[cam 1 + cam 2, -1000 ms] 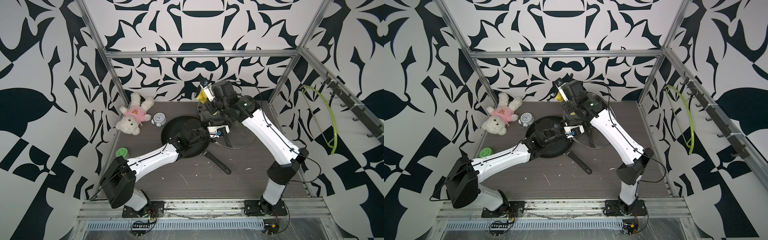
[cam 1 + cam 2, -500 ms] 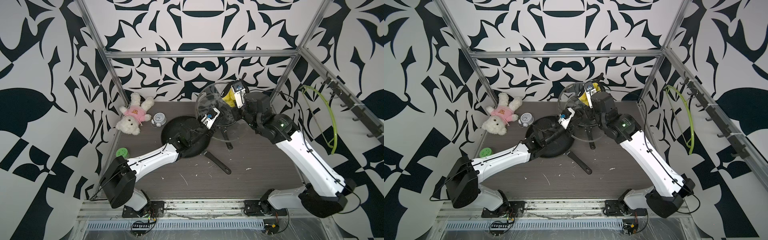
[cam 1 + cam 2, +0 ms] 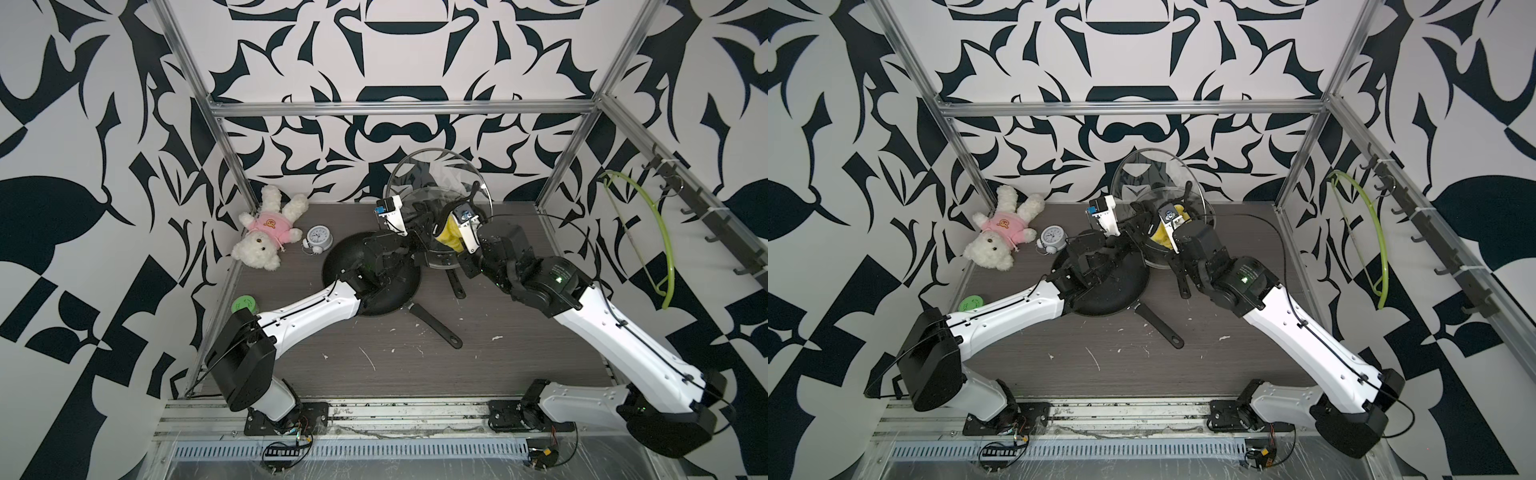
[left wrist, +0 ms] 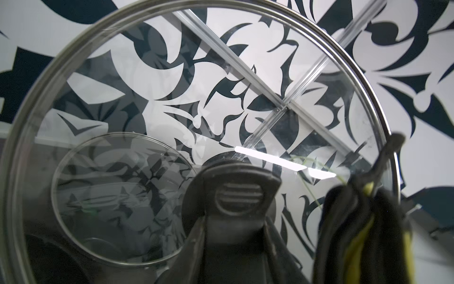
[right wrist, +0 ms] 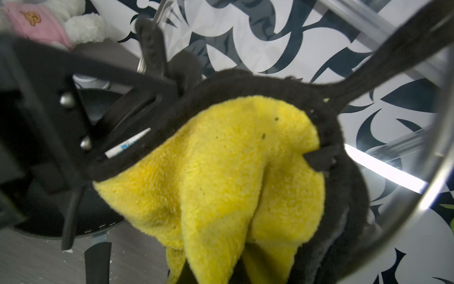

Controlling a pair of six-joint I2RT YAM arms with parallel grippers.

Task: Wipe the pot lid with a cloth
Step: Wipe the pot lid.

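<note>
Two robot arms meet near the back of a wooden table. The left gripper has its jaws closed around the black knob of a clear glass pot lid; the lid is held off the table, standing almost on edge, with its knob side facing the arms. The right gripper is clamped tight on the cloth, which is fluffy, bright yellow and edged in dark trim. The cloth bunches out past the jaws and hides their tips in the right wrist view. It sits on the knob side of the lid, between the knob and the metal rim; it lies very close to the glass, but whether it touches cannot be told. A dark loop sticks up from the cloth beside the rim. Both grippers are just beside each other, with the cloth between them. Below the left arm a black frying pan rests on the table, its handle pointing toward the front. A white teddy bear in a pink top lies at the back left, with a small alarm clock just beside it.
</note>
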